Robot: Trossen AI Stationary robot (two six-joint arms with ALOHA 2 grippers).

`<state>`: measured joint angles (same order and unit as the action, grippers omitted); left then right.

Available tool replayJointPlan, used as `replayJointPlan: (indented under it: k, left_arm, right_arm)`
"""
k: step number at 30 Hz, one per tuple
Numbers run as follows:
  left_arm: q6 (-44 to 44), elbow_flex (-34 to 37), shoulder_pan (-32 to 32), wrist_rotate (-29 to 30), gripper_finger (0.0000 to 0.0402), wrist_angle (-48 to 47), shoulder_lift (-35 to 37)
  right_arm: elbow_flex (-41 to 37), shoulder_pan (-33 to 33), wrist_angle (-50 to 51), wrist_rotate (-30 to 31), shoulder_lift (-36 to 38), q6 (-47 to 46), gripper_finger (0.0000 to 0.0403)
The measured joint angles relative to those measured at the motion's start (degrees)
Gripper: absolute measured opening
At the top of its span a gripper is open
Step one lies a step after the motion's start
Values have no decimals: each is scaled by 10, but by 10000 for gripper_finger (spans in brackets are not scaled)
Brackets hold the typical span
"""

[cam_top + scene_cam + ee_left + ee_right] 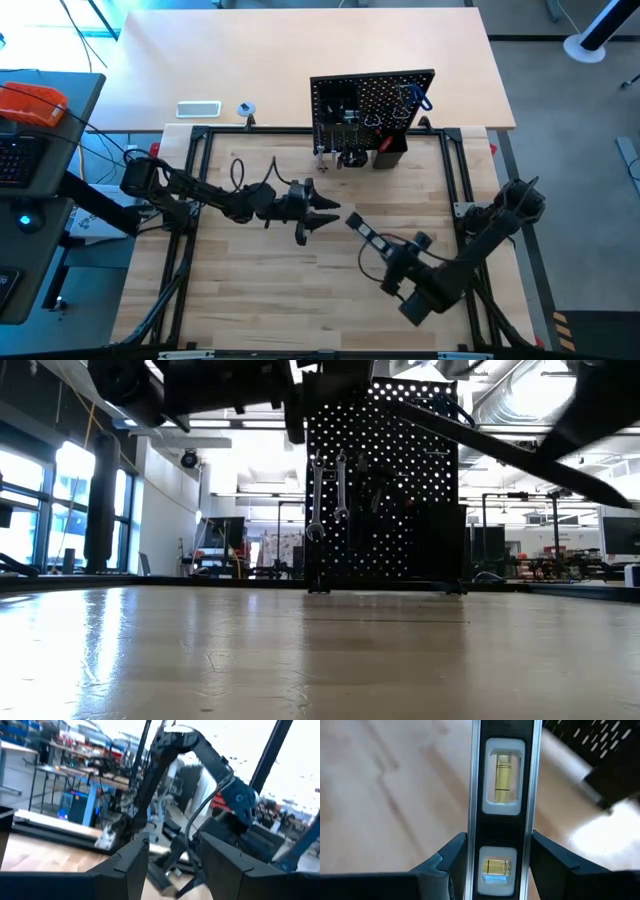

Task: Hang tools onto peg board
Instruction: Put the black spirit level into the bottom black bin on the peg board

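Observation:
The black peg board (372,100) stands upright at the far middle of the table. Silver wrenches (328,495) hang on its front by their upper ends, and a small black bin (390,155) sits at its foot. My right gripper (395,262) is at the right of centre, shut on a black bar (365,235) with yellow vials (503,777). The bar reaches toward the far left. My left gripper (328,213) hangs left of the bar's free end. It is open with nothing between its fingers and points toward the table's right. My right gripper pinches the bar's two long narrow sides (472,855) between its two fingers (451,865), near the bar's near end. The bar runs on past the fingertips in line with them. It is lifted clear of the table and slanted (500,450).
A white flat rectangle (198,109) and a small tape roll (246,108) lie on the far tabletop, left of the peg board. A black frame rail (195,180) borders the wooden work surface. Bare wood (300,290) lies toward the near edge.

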<state>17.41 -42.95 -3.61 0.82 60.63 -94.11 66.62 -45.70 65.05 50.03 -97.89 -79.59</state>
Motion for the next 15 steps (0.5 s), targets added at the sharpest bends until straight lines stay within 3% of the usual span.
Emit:
replayJointPlan:
  k: [10,15]
  left_arm:
    - [-1,0,-15,39,163,9,0]
    - [-40,0,-27,77,163,43,0]
  right_arm:
    - [45,76,-13,144,1,106,163]
    - [68,99,-56,173,1,185,163]
